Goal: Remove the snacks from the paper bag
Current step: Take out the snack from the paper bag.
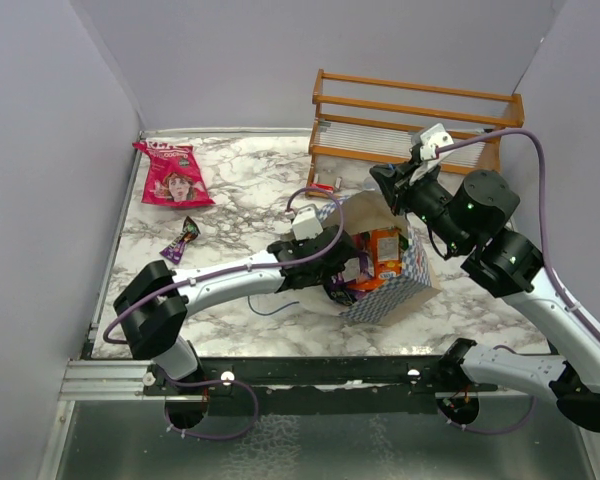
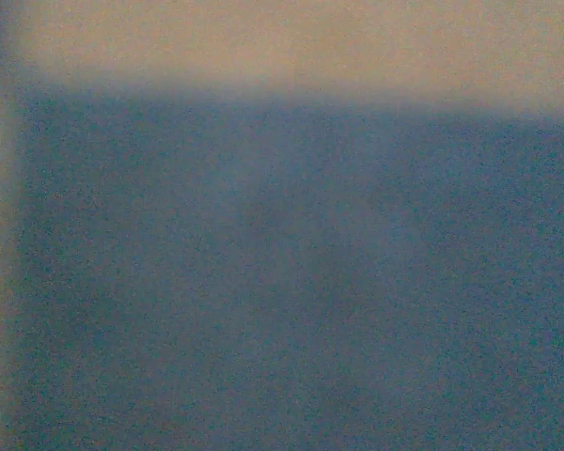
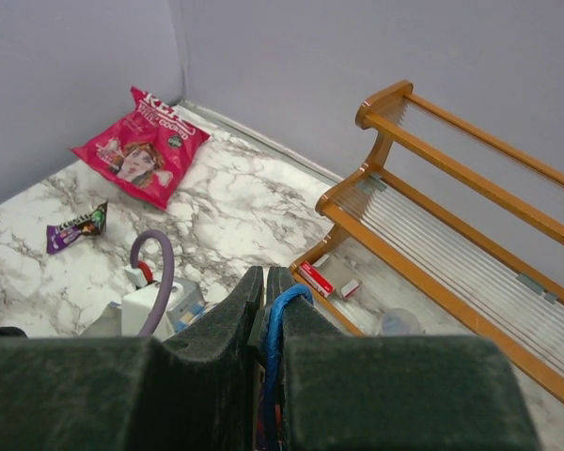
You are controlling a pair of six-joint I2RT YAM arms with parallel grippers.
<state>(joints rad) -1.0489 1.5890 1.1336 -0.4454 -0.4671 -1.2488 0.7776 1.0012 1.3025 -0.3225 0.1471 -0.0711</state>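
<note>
The blue-and-white checkered paper bag (image 1: 405, 285) stands tilted mid-table, its mouth open toward the left. My right gripper (image 1: 382, 186) (image 3: 265, 278) is shut on the bag's blue cord handle (image 3: 280, 315) and holds the far rim up. An orange snack packet (image 1: 384, 255) shows inside. My left gripper (image 1: 338, 272) reaches into the mouth, its fingers hidden among the packets. The left wrist view is only a dark blue blur under a tan band. A pink-red snack bag with a face (image 1: 175, 175) (image 3: 141, 143) and a small purple packet (image 1: 180, 240) (image 3: 77, 228) lie on the marble at the far left.
A wooden rack (image 1: 415, 125) (image 3: 451, 216) stands at the back right, just behind the bag. A small red-and-white item (image 1: 323, 186) (image 3: 315, 278) lies at its left foot. Grey walls close the table at the left, back and right.
</note>
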